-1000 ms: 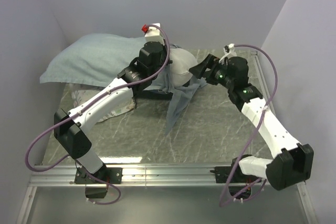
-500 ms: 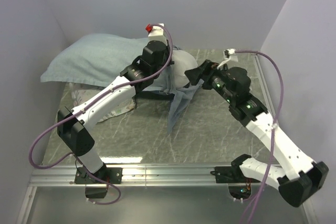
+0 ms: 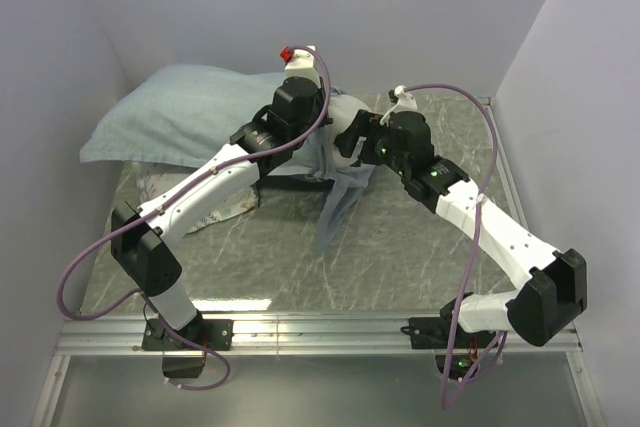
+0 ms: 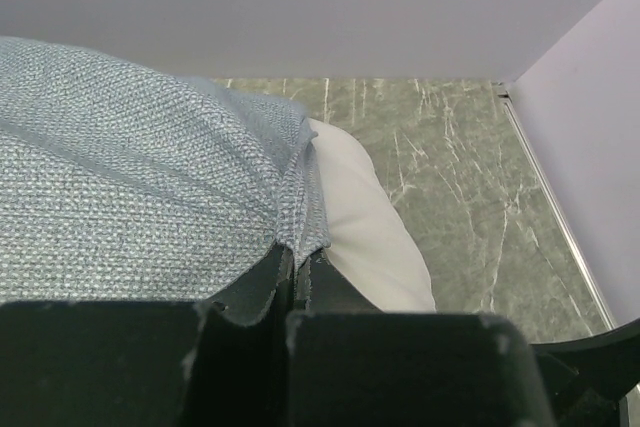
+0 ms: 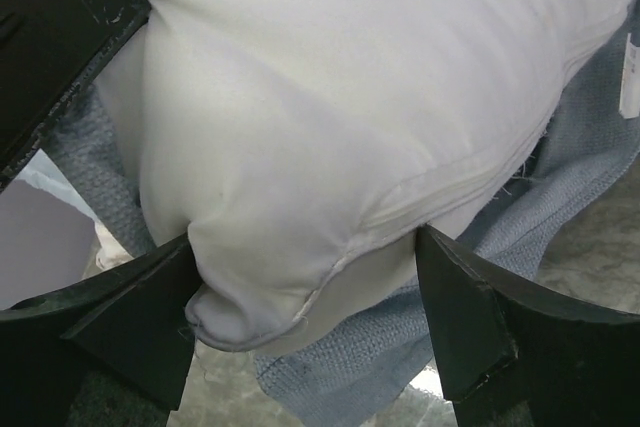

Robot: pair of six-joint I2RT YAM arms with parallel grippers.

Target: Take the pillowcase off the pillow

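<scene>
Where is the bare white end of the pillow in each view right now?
Top external: the pillow shows as a small white patch at centre back, between the two wrists.
Left wrist: right of centre, poking out of the pillowcase.
Right wrist: fills most of the picture, its corner inside the open right gripper.
Shared landmark: the pillowcase's blue-grey edge beside the white.

The right claw has swung left across the worktop and now straddles the exposed corner of the pillow, jaws apart.
</scene>
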